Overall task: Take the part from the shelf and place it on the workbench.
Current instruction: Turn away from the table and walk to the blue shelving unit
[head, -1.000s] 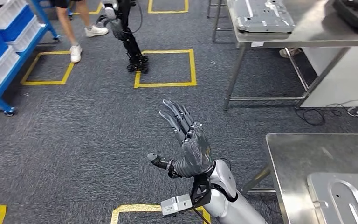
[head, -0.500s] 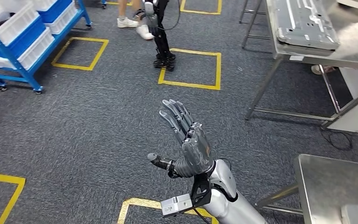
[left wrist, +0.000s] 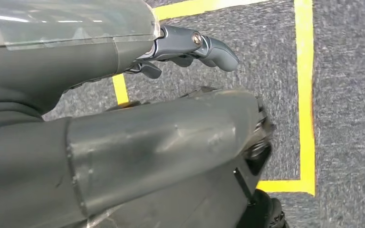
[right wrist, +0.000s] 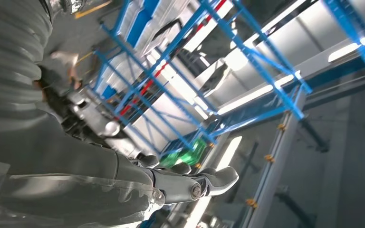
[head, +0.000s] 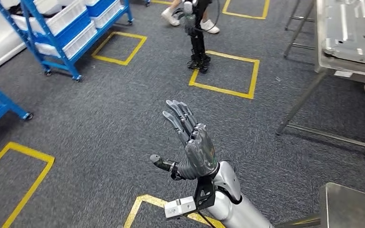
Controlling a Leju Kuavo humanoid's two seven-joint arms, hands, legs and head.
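Grey, flat pressed-metal part [head: 354,33] with ribs and raised edges lies on the steel counter [head: 324,66] at upper right of the frame. Right hand [head: 190,145] is raised mid-frame, fingers [head: 178,118] spread, holding nothing. Left hand [left wrist: 190,45] hangs over the carpet, holding nothing.

No legible text, label, brand, number or sign is showing on any surface near or beyond the hands; all markings are remaining unreadable.
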